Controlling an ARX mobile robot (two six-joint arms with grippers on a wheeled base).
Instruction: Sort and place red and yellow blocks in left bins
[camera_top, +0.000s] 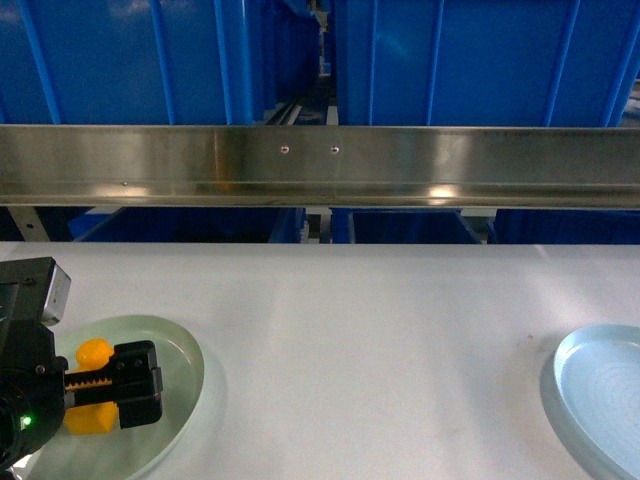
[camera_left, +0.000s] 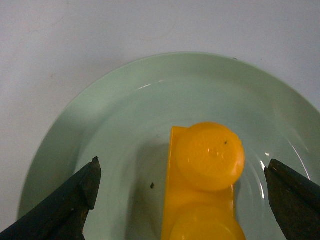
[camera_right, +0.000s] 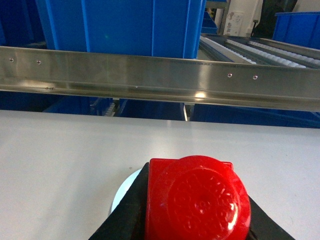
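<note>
We saw the left gripper (camera_top: 120, 385) low over a pale green plate (camera_top: 185, 350) at the near left of the white bench (camera_top: 360, 340). Its jaws stood released, one on each side of the yellow block (camera_left: 202, 185), and in the left wrist view neither fingertip (camera_left: 87, 182) touched it. The yellow block lay on the plate, a little right of the middle, with its two round studs facing up.

The right gripper (camera_right: 195, 220) showed only in its own wrist view. There its jaws were clenched on the red block (camera_right: 197, 200), which filled the bottom of that view; dark fingers (camera_right: 130, 200) lay against both of its sides. The face of the red block that we saw carried one big round stud. Under it a small piece of a pale plate (camera_right: 122, 190) came out on the left. In the head view a pale blue plate (camera_top: 600, 390) lay at the right edge of the bench, but we could not tell if it was the same plate.

Behind the bench ran a steel rail (camera_top: 320, 165), and behind it stood the blue bins (camera_top: 130, 60), one on the left and one on the right with a gap between them. More blue bins showed below the rail. Both blocks were well apart from the bins.
</note>
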